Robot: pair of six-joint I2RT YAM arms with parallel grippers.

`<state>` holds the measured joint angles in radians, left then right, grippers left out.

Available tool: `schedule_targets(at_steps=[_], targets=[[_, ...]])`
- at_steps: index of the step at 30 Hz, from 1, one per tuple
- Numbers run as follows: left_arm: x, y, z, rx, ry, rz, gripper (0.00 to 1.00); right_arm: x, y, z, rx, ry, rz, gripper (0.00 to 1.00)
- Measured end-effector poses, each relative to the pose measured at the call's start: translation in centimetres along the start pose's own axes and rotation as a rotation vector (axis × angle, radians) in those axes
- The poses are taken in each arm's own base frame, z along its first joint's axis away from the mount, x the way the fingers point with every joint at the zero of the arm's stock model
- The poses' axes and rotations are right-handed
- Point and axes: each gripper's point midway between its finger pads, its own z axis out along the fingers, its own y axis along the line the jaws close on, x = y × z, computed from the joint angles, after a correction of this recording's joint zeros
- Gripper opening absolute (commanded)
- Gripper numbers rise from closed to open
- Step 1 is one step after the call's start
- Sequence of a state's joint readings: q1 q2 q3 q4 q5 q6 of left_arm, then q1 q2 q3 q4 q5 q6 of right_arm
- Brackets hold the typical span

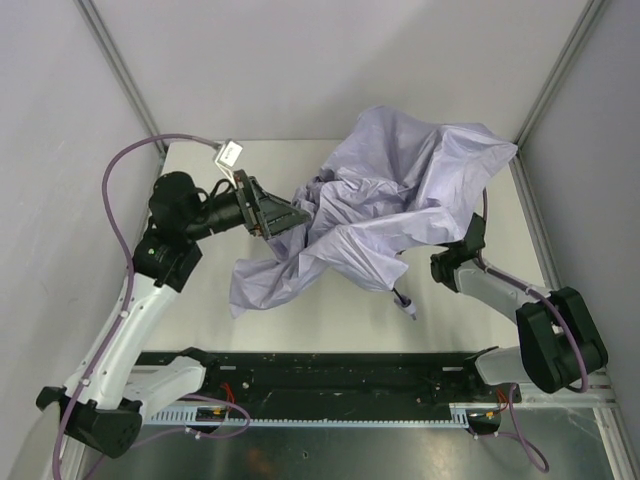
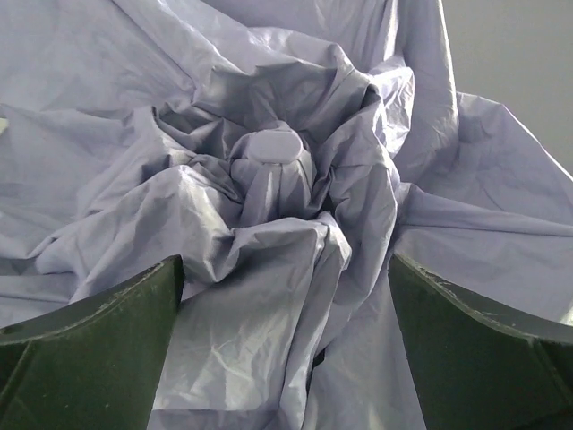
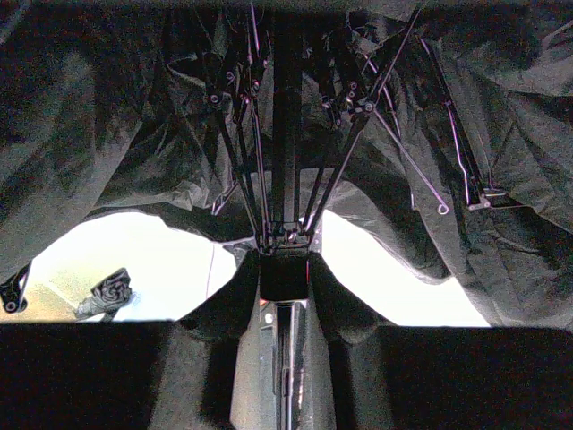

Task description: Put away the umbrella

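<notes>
Left wrist, centre frame: hovering left gripper (image 2: 285, 262) wide before umbrella (image 2: 269, 206) cap (image 2: 273, 145); pinching shaft (image 3: 286, 134) narrowly with right gripper (image 3: 285, 305). Mid-collapse, guessing; next, close on cap, push inward.

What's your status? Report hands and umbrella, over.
Left hand open, facing umbrella top cap. Right hand under canopy, shut on shaft. Canopy loose, crumpled, draped over right arm.

The umbrella (image 1: 400, 200) sprawled half-collapsed over the table's (image 1: 330, 322) middle and right rear. Its lavender-grey canopy was crumpled in loose folds around the round top cap (image 2: 273, 145), with the black shaft (image 3: 286, 107) and thin ribs (image 3: 356, 148) underneath.
</notes>
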<state>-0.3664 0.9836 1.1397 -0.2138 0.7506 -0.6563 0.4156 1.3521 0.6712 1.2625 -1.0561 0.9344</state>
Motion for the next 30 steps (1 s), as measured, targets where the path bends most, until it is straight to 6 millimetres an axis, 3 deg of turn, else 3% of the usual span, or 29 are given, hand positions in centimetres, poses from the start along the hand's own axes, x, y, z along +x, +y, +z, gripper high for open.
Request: schedule_targets(at_steps=[15,17,20,27,28,30], targets=[[-0.4,-0.2,4.6,0.135,-0.012,-0.091,0.99,0.1,0.1,1.0,-0.045,0.041,0.007,0.0],[-0.8,-0.4,4.9,0.149,-0.023,-0.101,0.95,-0.1,0.2,1.1,-0.052,0.042,-0.005,0.0],[-1.2,-0.6,5.4,0.171,-0.035,-0.12,0.75,-0.1,0.2,1.4,-0.058,0.051,-0.025,0.0],[-1.5,0.0,6.6,0.183,-0.048,-0.138,0.13,0.9,0.0,1.7,-0.041,0.091,-0.015,0.0],[-1.7,0.0,6.6,0.184,-0.059,-0.124,0.06,0.9,0.0,1.7,-0.033,0.091,-0.012,0.06],[-2.0,0.1,6.6,0.182,-0.079,-0.106,0.02,0.6,-0.1,1.8,0.004,0.084,-0.004,0.31]])
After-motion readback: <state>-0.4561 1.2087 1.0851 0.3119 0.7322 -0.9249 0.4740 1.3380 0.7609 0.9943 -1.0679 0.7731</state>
